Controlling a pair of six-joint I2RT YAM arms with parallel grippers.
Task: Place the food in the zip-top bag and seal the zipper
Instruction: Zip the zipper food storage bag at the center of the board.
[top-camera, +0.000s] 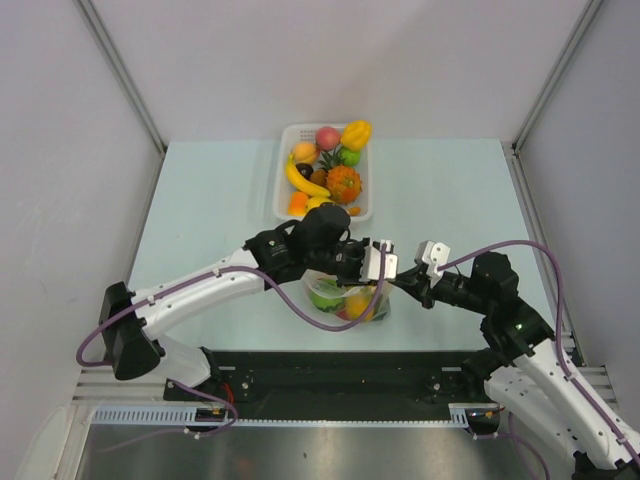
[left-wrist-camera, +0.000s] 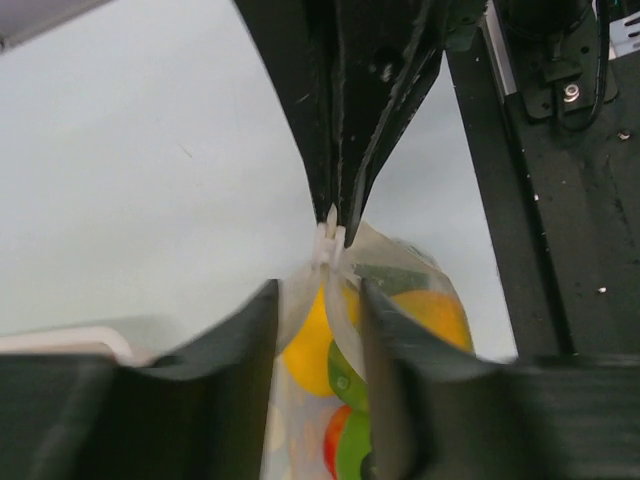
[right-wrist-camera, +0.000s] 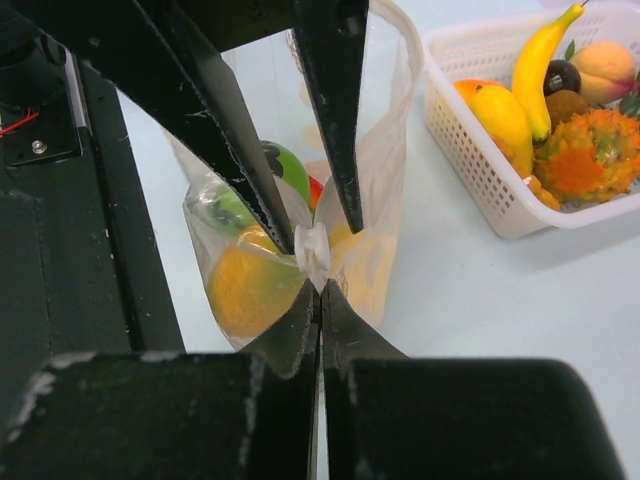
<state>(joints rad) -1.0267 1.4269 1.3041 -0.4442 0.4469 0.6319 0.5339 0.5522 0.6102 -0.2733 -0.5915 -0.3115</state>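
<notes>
Your right gripper (right-wrist-camera: 320, 300) pinches shut on the zipper (right-wrist-camera: 312, 255) of the zip-top bag (right-wrist-camera: 385, 150), near centre. Your left gripper (right-wrist-camera: 322, 240) straddles it, fingers slightly apart. Some food (right-wrist-camera: 250, 285) is inside, but more waits in the far white basket (right-wrist-camera: 470, 150), and the sealing looks unfinished.

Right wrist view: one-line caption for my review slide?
Right fingers pinch the zipper of the fruit-filled zip-top bag, left fingers flanking it, white basket beyond.

A clear crinkly bag (top-camera: 348, 300) sits just on the near side of the white basket (top-camera: 281, 192), holding glossy orange, yellow, green and red toy food (right-wrist-camera: 250, 288), its pale zipper (right-wrist-camera: 312, 256) pinched together at one spot.
</notes>
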